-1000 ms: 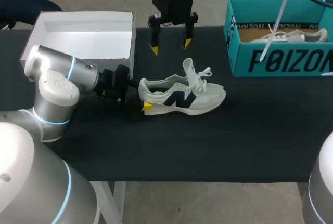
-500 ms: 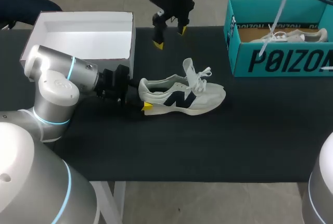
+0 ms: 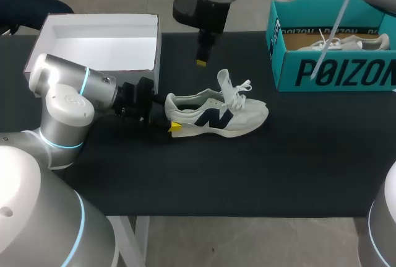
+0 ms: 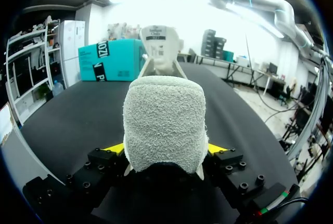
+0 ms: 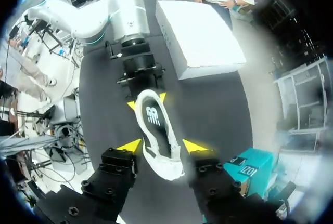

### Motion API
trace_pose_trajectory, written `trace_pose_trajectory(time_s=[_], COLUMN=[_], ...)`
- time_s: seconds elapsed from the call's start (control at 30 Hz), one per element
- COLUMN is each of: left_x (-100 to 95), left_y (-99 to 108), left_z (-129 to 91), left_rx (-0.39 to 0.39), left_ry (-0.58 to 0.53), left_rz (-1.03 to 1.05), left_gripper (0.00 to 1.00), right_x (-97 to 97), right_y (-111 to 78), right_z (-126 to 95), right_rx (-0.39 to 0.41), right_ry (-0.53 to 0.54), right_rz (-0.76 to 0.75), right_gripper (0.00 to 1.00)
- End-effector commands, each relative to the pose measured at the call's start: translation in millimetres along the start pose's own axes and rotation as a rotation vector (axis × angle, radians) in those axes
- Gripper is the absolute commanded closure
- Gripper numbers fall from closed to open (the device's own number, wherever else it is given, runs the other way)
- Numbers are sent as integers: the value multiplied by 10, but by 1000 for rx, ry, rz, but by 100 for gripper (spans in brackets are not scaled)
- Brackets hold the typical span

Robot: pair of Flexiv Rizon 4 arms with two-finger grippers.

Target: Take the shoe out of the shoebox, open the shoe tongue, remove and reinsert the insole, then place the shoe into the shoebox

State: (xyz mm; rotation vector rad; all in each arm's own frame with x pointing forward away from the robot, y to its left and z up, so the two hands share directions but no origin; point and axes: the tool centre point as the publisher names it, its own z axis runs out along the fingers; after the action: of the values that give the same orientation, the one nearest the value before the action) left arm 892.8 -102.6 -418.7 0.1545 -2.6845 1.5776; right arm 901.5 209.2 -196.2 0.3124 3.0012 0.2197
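The left gripper [image 3: 169, 117] stays clamped on the heel of the shoe [image 3: 216, 115], which sits on its sole on the table [image 3: 247, 174], toe to the right, unmoved. Beyond it, the right gripper [image 3: 201, 61] has turned edge-on; its fingers are spread, hovering above the shoe without touching. Farther right stands the teal shoebox [image 3: 334, 72].

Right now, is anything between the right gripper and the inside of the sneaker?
Nothing visible does. The right gripper hangs open above the sneaker, with the insole exposed ahead of its fingers. The left gripper is shut on the heel only, clear of the opening.
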Motion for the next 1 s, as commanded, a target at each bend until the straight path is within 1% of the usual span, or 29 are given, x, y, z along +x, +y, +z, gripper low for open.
trace_pose_trajectory(time_s=[0.03,0.1,1.0], left_x=[2,2,2], left_y=[2,2,2], left_z=[10,10,10], left_rx=[-3,-3,-3], left_ry=[1,1,1], left_rz=[0,0,0], left_gripper=[100,100,100], right_x=[-24,-20,-21], right_y=[-30,-42,-52], right_z=[-61,-72,-77], right_rx=[88,103,102], right_ry=[22,19,28], right_rz=[-164,-161,-158], right_gripper=[100,100,100])
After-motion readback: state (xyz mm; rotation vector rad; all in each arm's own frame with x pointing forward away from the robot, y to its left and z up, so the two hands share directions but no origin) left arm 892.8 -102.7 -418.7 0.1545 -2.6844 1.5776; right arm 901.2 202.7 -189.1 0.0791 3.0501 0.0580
